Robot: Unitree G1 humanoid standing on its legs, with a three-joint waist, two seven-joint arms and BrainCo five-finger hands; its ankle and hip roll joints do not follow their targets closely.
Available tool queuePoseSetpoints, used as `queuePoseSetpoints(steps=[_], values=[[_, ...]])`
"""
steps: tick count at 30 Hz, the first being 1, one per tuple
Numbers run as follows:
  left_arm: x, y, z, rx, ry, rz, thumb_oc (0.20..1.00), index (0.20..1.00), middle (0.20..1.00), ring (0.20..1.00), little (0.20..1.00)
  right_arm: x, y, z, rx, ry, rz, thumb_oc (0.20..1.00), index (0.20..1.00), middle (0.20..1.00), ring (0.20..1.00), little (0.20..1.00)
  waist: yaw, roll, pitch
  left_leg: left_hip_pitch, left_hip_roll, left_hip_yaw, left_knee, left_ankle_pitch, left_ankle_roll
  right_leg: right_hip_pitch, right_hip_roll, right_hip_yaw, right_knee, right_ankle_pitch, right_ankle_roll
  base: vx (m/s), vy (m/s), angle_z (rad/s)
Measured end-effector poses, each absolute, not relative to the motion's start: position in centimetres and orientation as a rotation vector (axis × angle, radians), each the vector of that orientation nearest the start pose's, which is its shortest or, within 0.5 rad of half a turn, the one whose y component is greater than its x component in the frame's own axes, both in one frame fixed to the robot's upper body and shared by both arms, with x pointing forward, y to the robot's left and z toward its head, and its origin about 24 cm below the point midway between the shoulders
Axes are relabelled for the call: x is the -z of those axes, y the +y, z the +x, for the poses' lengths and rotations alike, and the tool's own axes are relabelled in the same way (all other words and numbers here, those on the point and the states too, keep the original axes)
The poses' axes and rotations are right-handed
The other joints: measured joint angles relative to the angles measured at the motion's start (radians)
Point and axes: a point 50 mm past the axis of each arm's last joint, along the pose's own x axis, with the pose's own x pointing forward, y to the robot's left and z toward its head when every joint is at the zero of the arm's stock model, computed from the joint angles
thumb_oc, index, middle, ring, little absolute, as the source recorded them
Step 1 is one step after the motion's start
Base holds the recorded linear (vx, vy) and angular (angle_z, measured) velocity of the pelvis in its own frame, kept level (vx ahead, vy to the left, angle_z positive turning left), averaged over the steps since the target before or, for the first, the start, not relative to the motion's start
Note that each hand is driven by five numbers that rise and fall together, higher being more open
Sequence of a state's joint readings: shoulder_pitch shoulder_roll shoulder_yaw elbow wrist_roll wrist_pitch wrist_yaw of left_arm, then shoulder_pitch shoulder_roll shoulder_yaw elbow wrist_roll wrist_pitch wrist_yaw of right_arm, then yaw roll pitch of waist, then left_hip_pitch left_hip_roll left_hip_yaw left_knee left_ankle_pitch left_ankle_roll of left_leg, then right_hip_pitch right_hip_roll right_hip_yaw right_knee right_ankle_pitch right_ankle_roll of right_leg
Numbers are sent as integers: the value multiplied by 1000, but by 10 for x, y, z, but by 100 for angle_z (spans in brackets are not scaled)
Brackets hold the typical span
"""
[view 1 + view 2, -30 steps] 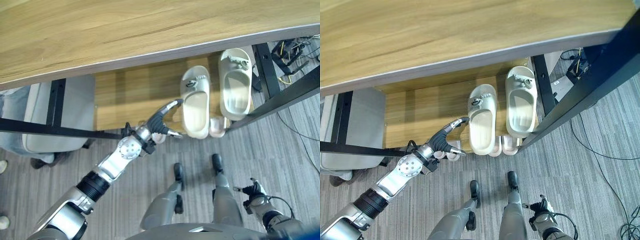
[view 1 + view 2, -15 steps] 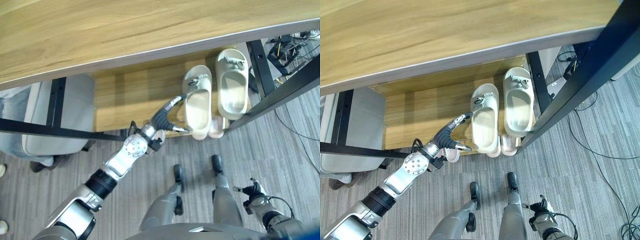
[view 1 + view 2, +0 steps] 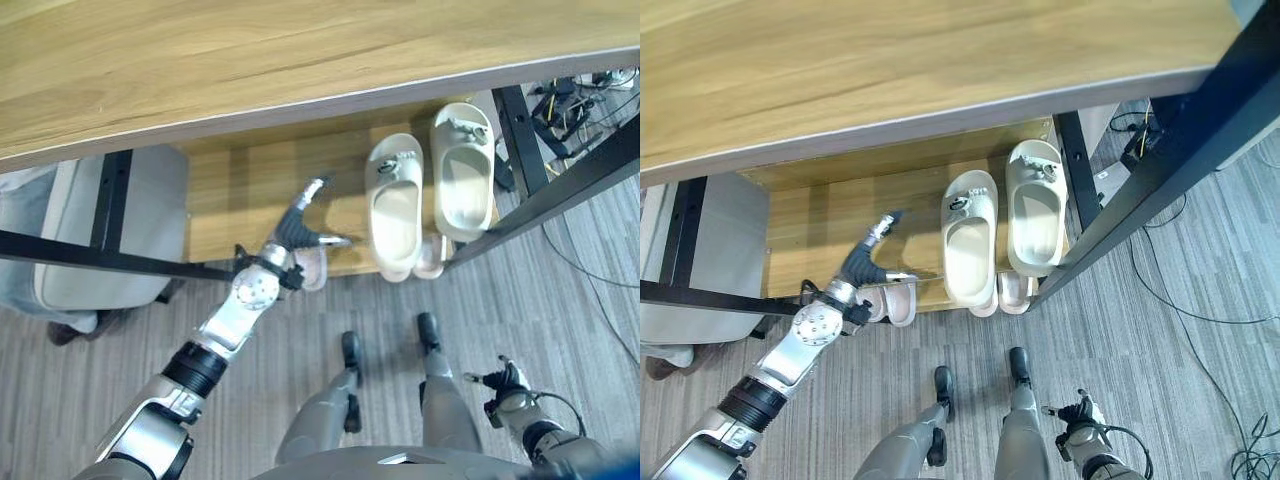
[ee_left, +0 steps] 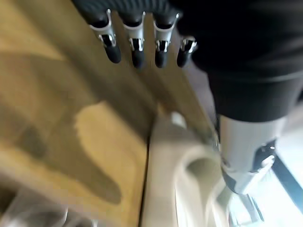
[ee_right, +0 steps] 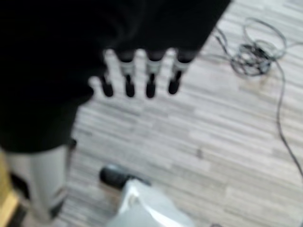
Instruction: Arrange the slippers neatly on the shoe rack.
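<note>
Slippers first: in your left eye view you see a cream pair (image 3: 430, 195) lying side by side on a wooden shelf (image 3: 240, 195) of the shoe rack, at about 1 o'clock from centre. Their openings face up, each has a small charm on the strap, and their heels overhang the shelf's front edge. A pinkish pair (image 3: 432, 258) peeks out beneath those heels. Your left hand (image 3: 295, 235) hovers over the shelf at 9 o'clock of the cream pair, fingers straight, thumb spread toward the nearer slipper, holding nothing. A pink slipper (image 3: 313, 268) lies just below that hand at the shelf edge. Your right hand (image 3: 505, 385) hangs low at 5 o'clock above the grey floor.

Right eye view shows you the same layout.

Left wrist view shows you straight, released fingers (image 4: 137, 49) over the wood, with a cream slipper (image 4: 184, 175) beyond them.

Right wrist view shows you relaxed fingers (image 5: 139, 75) extended over the floor (image 5: 213, 137), grasping nothing.
</note>
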State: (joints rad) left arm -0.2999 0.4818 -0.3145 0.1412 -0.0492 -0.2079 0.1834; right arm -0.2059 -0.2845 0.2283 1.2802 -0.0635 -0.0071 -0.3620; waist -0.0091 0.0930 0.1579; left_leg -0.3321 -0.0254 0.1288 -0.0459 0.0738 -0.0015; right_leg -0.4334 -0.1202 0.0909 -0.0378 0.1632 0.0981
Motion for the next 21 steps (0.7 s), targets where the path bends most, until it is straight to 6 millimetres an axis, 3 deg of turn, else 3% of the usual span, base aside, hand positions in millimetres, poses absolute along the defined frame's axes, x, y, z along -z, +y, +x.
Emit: queuePoseSetpoints(steps=[5, 10, 13, 17, 21], values=[[-103, 176, 297, 82, -320, 410, 1000, 1000, 1000, 1000, 1000, 129, -256, 167, 266, 976, -662, 1000, 1000, 1000, 1000, 1000, 16, -8, -4, 2, -1, -11, 8, 0, 0, 14, -4, -15, 0, -1, 0, 35, -20, 8], [-104, 193, 279, 58, -335, 405, 1000, 1000, 1000, 1000, 1000, 131, -258, 162, 272, 999, -646, 1000, 1000, 1000, 1000, 1000, 22, -16, -1, 39, 6, -32, 11, -5, -8, 63, 0, -35, -2, -9, -6, 48, -19, 10], [-98, 218, 266, 45, -285, 495, 1000, 1000, 1000, 1000, 1000, 133, -259, 157, 268, 1022, -645, 1000, 1000, 1000, 1000, 1000, 43, -26, -1, 74, 13, -51, 10, -9, -14, 111, 5, -53, -14, -23, -9, 55, -11, 12], [-90, 234, 255, 140, -197, 607, 1000, 1000, 1000, 1000, 1000, 136, -259, 149, 243, 1051, -630, 1000, 1000, 1000, 1000, 1000, 59, -31, -1, 114, 16, -60, 7, -11, -17, 163, 7, -69, -29, -24, -10, 26, 9, 9], [-98, 267, 236, 291, -51, 827, 1000, 1000, 1000, 1000, 1000, 139, -256, 143, 211, 1062, -613, 1000, 1000, 1000, 1000, 1000, 77, -43, -4, 172, 22, -64, -25, -7, -22, 219, 9, -81, -51, -23, -13, 29, -1, 1]])
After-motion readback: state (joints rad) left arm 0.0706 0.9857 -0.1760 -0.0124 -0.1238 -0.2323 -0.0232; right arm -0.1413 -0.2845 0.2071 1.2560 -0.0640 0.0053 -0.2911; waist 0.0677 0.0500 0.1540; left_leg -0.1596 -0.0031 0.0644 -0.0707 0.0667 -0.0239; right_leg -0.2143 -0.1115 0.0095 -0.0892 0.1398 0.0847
